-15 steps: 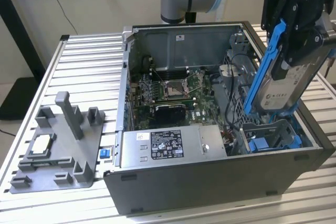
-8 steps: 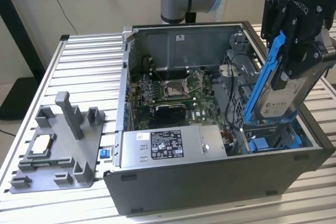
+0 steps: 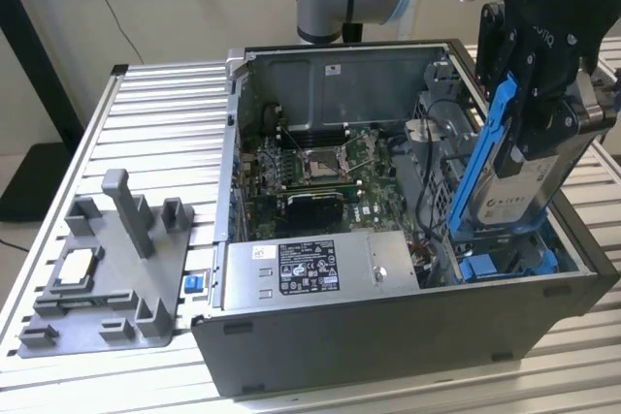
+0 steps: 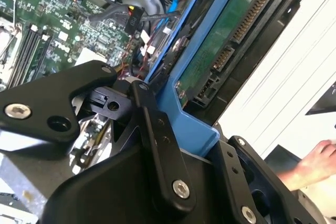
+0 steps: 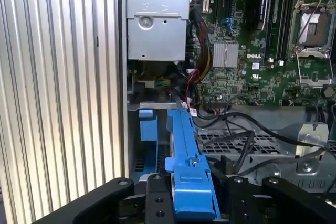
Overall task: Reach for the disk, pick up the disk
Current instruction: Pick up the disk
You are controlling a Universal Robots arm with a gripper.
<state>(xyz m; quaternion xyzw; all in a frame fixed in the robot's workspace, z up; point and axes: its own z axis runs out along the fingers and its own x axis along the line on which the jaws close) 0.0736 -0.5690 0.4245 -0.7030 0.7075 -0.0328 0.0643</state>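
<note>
Black finger links (image 5: 157,203) fill the near edge of the first wrist view, clamped on the blue frame of the disk (image 5: 190,182) from both sides. Same in the second wrist view: the gripper (image 4: 181,129) is closed on the disk (image 4: 220,45), frame pinched between the jaws, green circuit-board side of the drive and its connector facing the camera.

Exterior view: gripper (image 3: 529,128) holds the disk (image 3: 514,186) on edge, tilted, lifted above the drive bay at the exterior view's right end of the open computer case (image 3: 388,336). Lower end of the disk sits just over the blue bracket (image 3: 485,264) in the bay; can't tell whether they touch.

Outward from there: motherboard (image 3: 320,167) with an open CPU socket lies on the case floor, power supply (image 3: 310,264) with a white label runs along the near wall. Case sits on a ribbed aluminium table (image 3: 155,133). Grey plastic fixture (image 3: 107,278) is well apart on the exterior view's left, small silver chip (image 3: 78,267) lying in it.

Person's hand (image 4: 320,161) shows at the edge of the second wrist view, away from the case.
</note>
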